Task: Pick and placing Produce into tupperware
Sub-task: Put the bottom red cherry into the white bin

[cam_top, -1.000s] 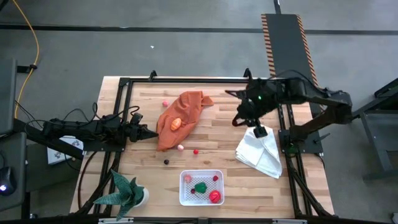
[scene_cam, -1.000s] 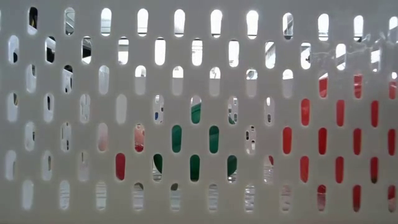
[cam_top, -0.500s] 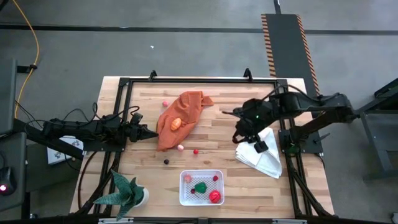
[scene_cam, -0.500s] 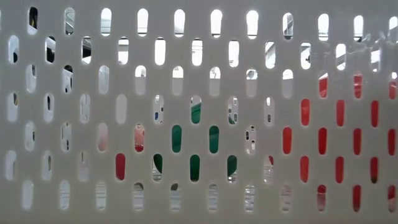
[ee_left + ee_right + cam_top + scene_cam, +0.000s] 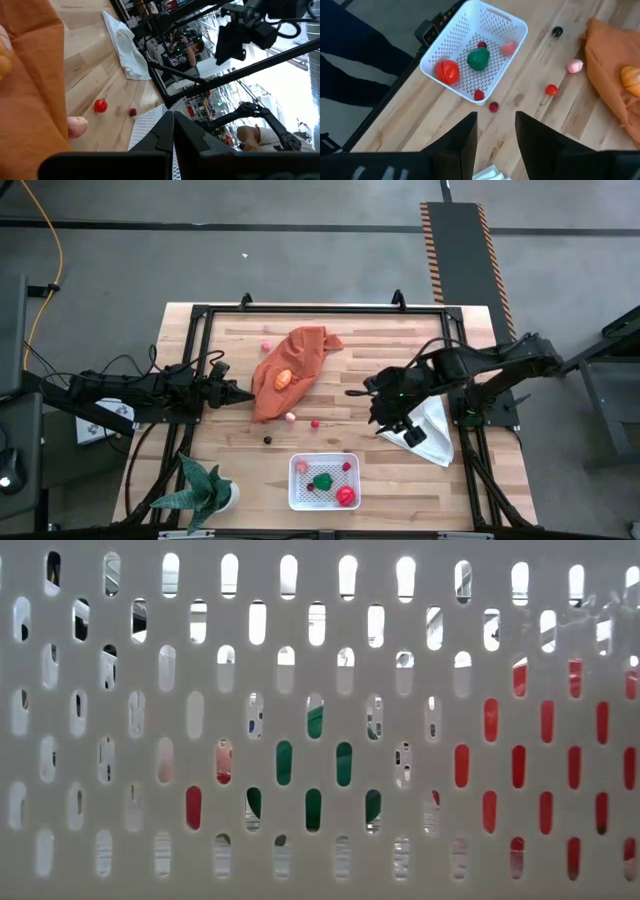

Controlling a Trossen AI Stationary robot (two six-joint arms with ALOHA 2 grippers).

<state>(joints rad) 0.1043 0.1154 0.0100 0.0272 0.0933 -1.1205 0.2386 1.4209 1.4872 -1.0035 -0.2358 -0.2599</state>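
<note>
The white perforated tupperware (image 5: pixel 323 481) sits near the table's near edge and holds a red piece (image 5: pixel 447 71), a green piece (image 5: pixel 478 59) and small pink and red ones. Loose produce lies on the wood: a dark red berry (image 5: pixel 493 106), a red one (image 5: pixel 551 90), a pink one (image 5: pixel 574 66) and a dark one (image 5: pixel 557 32). An orange piece (image 5: pixel 283 378) rests on the orange cloth (image 5: pixel 290 370). My right gripper (image 5: pixel 362 394) is open and hovers right of centre, to the right of the loose pieces. My left gripper (image 5: pixel 243 396) is shut, just left of the orange cloth.
A folded white cloth (image 5: pixel 425 428) lies under my right arm near the table's right edge. A potted green plant (image 5: pixel 205 488) stands at the near left corner. The tupperware's perforated wall (image 5: pixel 320 740) fills the low view. Another pink piece (image 5: pixel 265 345) lies beyond the orange cloth.
My right arm has swung from over the far right part of the table toward the near edge and the centre, crossing the white cloth's far corner. A dark red berry has come to lie by the tupperware's far edge; the other produce, the tupperware and the cloths have stayed put.
</note>
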